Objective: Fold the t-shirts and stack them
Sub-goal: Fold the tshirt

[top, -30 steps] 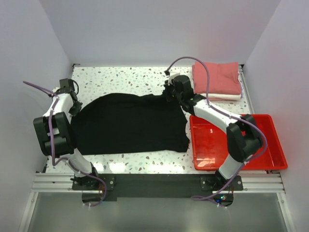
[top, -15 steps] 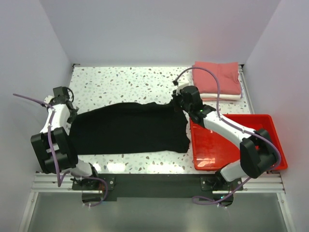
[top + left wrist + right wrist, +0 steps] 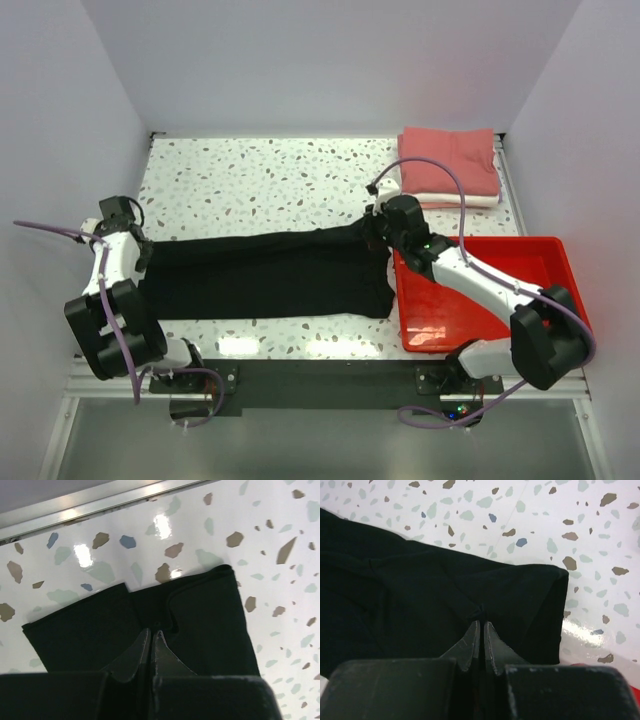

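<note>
The black t-shirt [image 3: 265, 272] lies partly on the worktop [image 3: 250, 180], its back edge held up, long axis left-to-right. The left end effector [image 3: 151, 632] and right end effector [image 3: 481, 624], both closed, pinch its 2 opposite ends.

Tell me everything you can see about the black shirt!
The black shirt is soft, plain cloth with no picture on it. It lies partly on the speckled table as a long band running left to right, its back edge held up, and seems folded over itself. The left gripper pinches its left end and the right gripper its right end, both shut on the cloth. Its right end is beside the red tray.
</note>
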Available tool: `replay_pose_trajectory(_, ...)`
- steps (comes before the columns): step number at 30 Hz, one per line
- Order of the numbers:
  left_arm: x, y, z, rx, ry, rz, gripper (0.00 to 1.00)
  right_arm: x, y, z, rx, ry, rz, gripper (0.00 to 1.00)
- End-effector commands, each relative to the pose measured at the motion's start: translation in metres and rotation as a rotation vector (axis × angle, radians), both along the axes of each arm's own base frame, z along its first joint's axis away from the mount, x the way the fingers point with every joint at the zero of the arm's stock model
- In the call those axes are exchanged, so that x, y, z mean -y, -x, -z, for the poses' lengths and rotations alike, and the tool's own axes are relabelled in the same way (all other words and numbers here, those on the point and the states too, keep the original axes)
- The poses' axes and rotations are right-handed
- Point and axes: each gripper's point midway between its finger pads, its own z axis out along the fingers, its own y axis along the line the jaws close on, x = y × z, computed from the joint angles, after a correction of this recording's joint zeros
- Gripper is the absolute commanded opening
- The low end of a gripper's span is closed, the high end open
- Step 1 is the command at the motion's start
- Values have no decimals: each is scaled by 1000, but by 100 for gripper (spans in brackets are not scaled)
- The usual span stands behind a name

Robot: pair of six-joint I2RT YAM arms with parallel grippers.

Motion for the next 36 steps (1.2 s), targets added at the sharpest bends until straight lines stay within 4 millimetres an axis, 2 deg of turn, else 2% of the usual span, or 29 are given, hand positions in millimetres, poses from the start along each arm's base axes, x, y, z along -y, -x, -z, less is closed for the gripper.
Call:
replay_pose_trajectory(1, -6, 8, 4, 12, 1, -56, 0, -3, 12, -7, 0, -36, -20, 0)
replay_pose_trajectory(4, -6, 12, 5, 4, 3, -67, 0, -2, 20, 0, -18, -33, -24, 0)
replay_pose_trajectory(9, -4, 15, 7, 5, 9, -67, 0, -13, 36, 14, -50, -17, -53, 0)
replay_pose_trajectory(11, -4, 17, 9, 2, 15, -71, 0, -14, 37, 17, -48, -1, -50, 0)
replay_pose_trajectory(12, -2, 18, 12, -4, 20, -70, 0, -11, 40, 24, -65, 25, -41, 0)
replay_pose_trajectory(18, -2, 24, 18, -13, 20, -80, 8, -12, 55, 41, -110, 39, -68, 0)
replay_pose_trajectory(22, -5, 28, 13, -15, 8, -97, 24, -12, 72, 49, -149, 55, -110, 4)
replay_pose_trajectory(25, -6, 31, 5, -7, 1, -114, 42, -7, 85, 50, -169, 60, -129, 10)
replay_pose_trajectory(26, -6, 31, 1, 2, -3, -116, 57, -6, 87, 47, -164, 56, -131, 13)
replay_pose_trajectory(27, -5, 29, -5, 16, -1, -112, 64, -7, 93, 43, -165, 38, -154, 24)
replay_pose_trajectory(28, -5, 28, -9, 27, -3, -110, 71, -8, 96, 39, -159, 25, -168, 31)
replay_pose_trajectory(29, -4, 26, -14, 45, 1, -104, 84, -11, 102, 36, -165, 13, -205, 37)
replay_pose_trajectory(30, -5, 22, -22, 65, -3, -96, 89, -15, 104, 29, -157, -7, -231, 40)
replay_pose_trajectory(31, -4, 20, -30, 91, -6, -86, 93, -18, 106, 20, -140, -26, -256, 50)
replay_pose_trajectory(32, -2, 17, -34, 111, -3, -75, 100, -24, 111, 14, -141, -45, -296, 55)
replay_pose_trajectory(34, 6, 6, -44, 178, 18, -19, 100, -31, 109, -2, -112, -75, -325, 69)
replay_pose_trajectory(35, 15, -1, -46, 216, 52, 25, 100, -34, 109, -6, -104, -78, -341, 96)
replay_pose_trajectory(36, 20, -3, -43, 225, 67, 56, 100, -39, 105, -17, -85, -93, -351, 99)
